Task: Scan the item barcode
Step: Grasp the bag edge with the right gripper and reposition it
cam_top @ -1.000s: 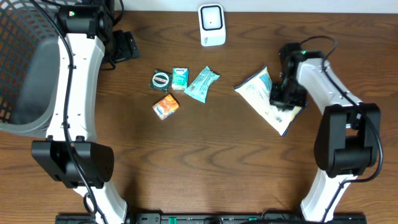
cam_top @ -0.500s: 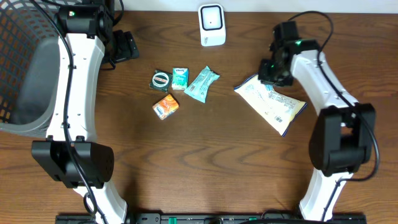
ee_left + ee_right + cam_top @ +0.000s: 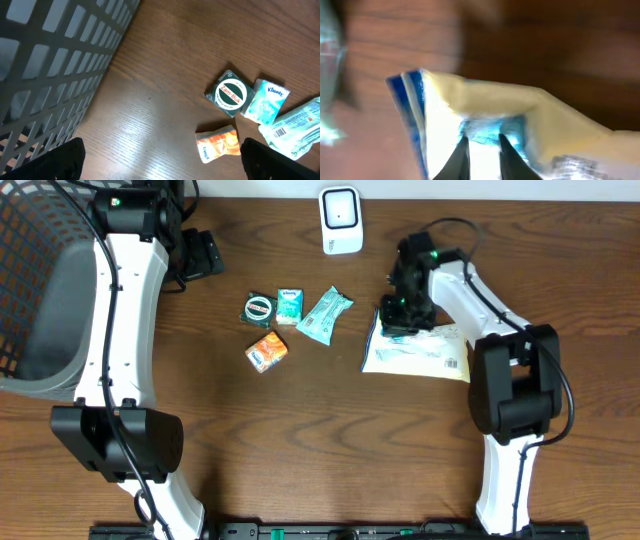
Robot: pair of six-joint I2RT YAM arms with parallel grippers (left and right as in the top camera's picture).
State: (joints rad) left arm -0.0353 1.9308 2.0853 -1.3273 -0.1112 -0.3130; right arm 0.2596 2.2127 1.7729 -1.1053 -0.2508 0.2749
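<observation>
Since the bag was seen a second ago lying slantwise at the right of the table, it has been swung round and drawn leftward. It is now stretched nearly level, below and to the right of the scanner. The right gripper is set over the bag's upper left edge, its jaws brought almost together and, it is judged, pinched on a fold of the wrapper. The left gripper is held wide open with nothing in it, near the basket. The bag is thereby brought nearer the scanner, but a lift and a turn toward the scanner's face are judged to be needed yet. One bag, one scanner and one basket are counted, along with four small items: a green pack, a tissue pack, a wipes packet and an orange packet.
</observation>
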